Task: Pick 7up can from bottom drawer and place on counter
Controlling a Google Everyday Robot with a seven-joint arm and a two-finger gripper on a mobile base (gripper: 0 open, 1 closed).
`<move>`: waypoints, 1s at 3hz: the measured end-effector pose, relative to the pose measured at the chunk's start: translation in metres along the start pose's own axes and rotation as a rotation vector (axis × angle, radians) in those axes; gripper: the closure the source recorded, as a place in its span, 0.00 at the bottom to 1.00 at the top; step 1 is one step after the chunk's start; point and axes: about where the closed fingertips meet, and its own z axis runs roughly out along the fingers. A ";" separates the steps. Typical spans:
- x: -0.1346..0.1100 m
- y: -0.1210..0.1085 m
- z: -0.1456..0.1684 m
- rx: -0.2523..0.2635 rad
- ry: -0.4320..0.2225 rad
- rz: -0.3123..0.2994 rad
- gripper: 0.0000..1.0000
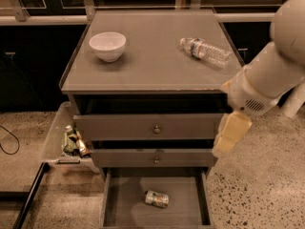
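Note:
The 7up can lies on its side near the middle of the open bottom drawer, the lowest of the cabinet's three drawers. The counter is the grey glossy top of the cabinet. My gripper hangs from the white arm at the right, in front of the cabinet's right edge at the height of the top and middle drawers. It is well above and to the right of the can and holds nothing that I can see.
A white bowl stands on the counter's back left and a clear water bottle lies at its back right. The two upper drawers stand slightly open. A clear bin with small items sits on the floor at the left.

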 end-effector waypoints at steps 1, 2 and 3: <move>0.005 0.013 0.067 -0.049 -0.027 -0.022 0.00; 0.016 0.021 0.122 -0.084 -0.048 -0.044 0.00; 0.032 0.023 0.158 -0.114 -0.021 -0.051 0.00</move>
